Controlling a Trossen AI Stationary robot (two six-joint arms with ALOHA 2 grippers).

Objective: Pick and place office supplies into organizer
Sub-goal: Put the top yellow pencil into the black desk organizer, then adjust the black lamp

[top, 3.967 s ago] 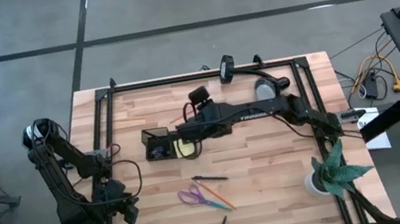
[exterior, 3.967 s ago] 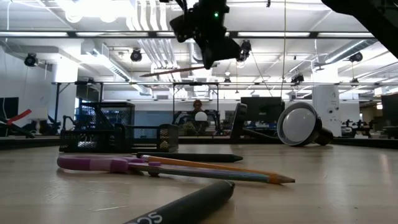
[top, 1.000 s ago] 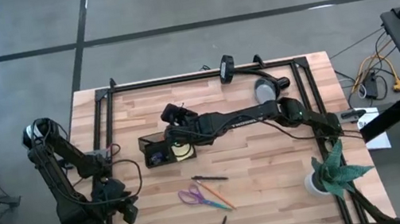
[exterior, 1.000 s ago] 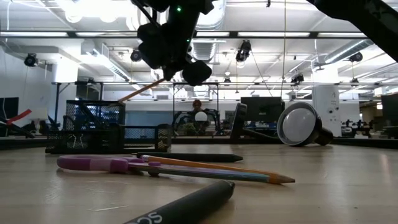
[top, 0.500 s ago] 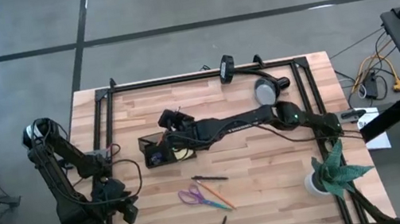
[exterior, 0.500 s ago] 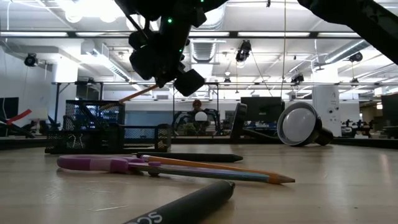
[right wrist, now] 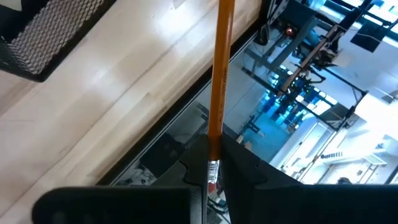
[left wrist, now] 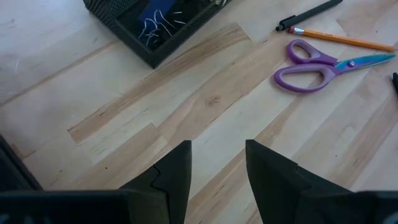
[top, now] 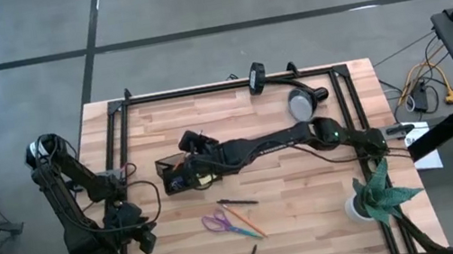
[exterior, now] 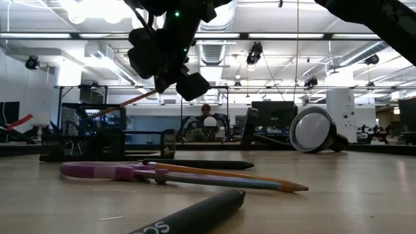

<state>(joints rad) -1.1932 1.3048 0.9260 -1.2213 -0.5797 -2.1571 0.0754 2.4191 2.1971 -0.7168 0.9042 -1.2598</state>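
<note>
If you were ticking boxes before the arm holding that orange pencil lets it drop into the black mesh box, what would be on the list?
1. Right end effector clamped on the orange pencil: ok.
2. Pencil angled down toward the organizer: ok.
3. Tip inside a compartment: cannot tell.
4. Organizer flat on the table: ok.
5. Left end effector open, parked near the table's corner, clear of the path: ok.
6. Scissors and pens still outside: ok.

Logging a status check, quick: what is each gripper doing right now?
Left gripper: open, empty, parked low over bare table.
Right gripper: shut on the orange pencil, above the organizer.
</note>
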